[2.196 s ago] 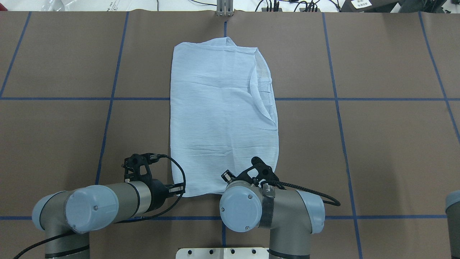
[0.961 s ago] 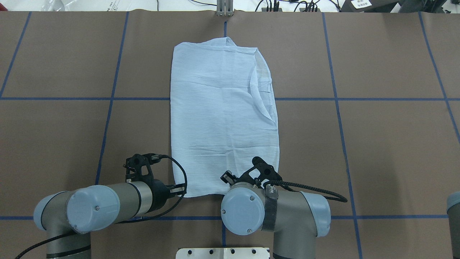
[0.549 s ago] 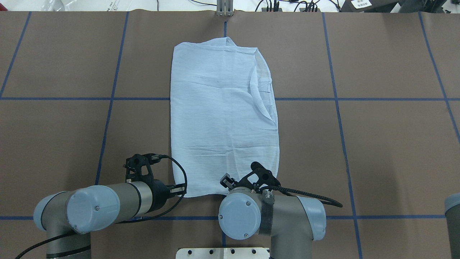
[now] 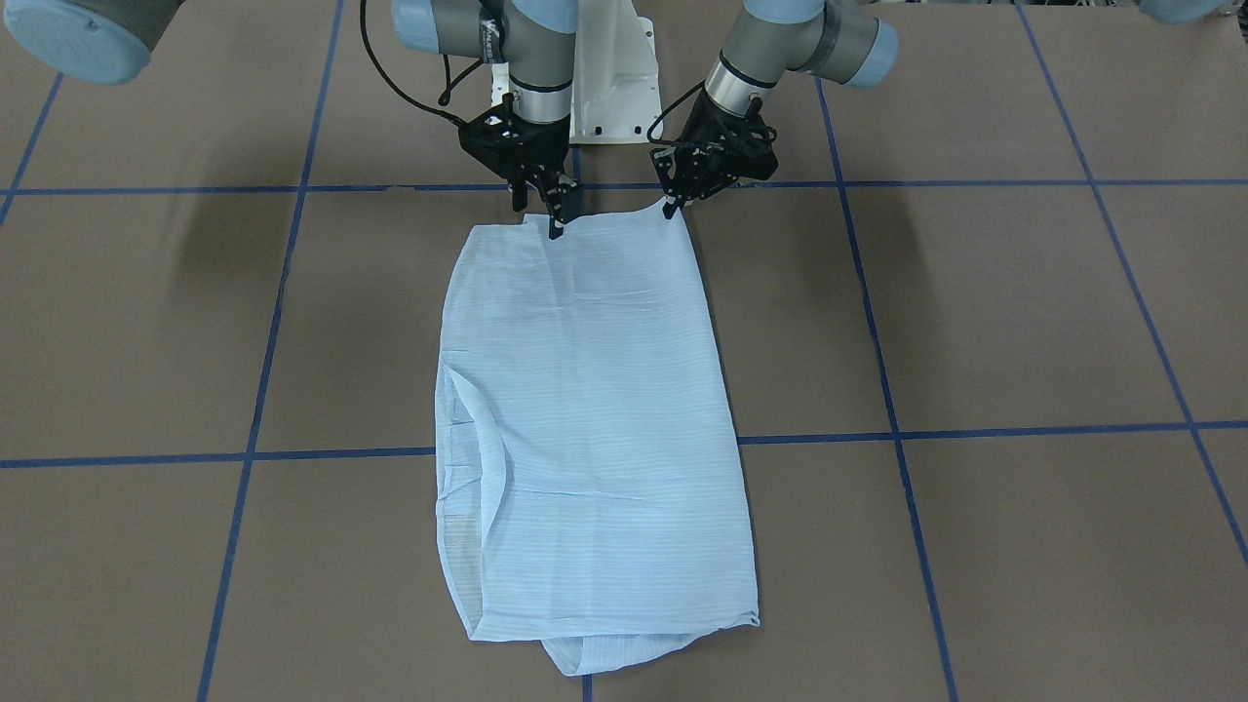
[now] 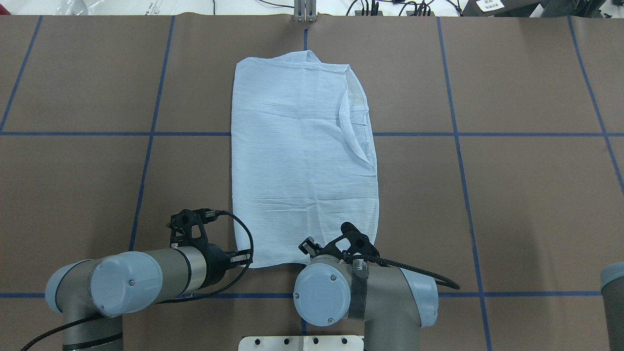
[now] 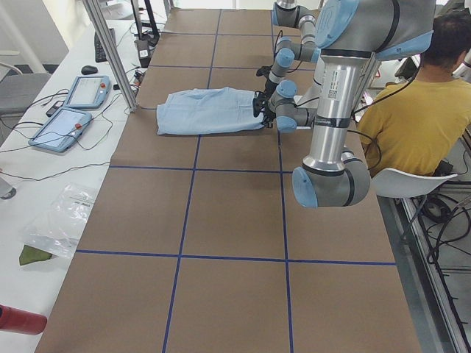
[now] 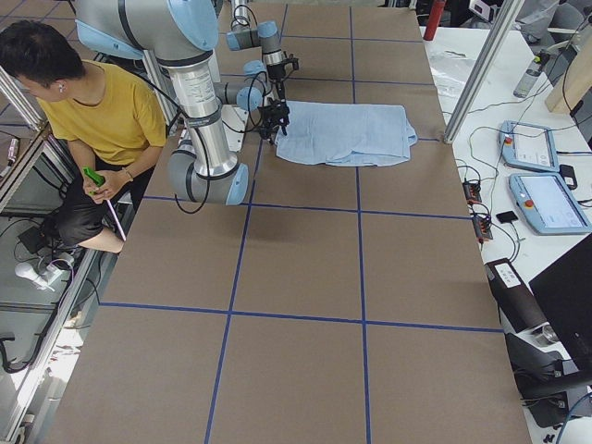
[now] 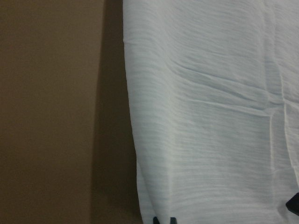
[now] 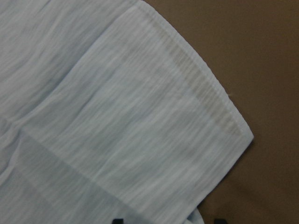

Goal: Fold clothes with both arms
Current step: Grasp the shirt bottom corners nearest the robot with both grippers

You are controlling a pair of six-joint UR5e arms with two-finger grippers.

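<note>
Brown tabletop [image 5: 73,195], gridded with blue lines [image 5: 151,134], runs under everything we see. At the left of the overhead view the left arm [image 5: 126,282] lies low and points sideways. Its left gripper [image 5: 243,257] sits at the near left corner of the shirt [image 5: 302,161]. Our wrist view there shows dark fingertips set well apart with cloth between them, so we read the jaws as spread wide. At centre the light-blue shirt lies flat on the table, folded to a long rectangle running away from the robot, with a flap [image 5: 358,122] turned in along its right edge. Further right, the right arm [image 5: 390,297] stands over the near hem. The right gripper [image 4: 539,216] straddles that edge, fingers wide and not closed on the fabric.
</note>
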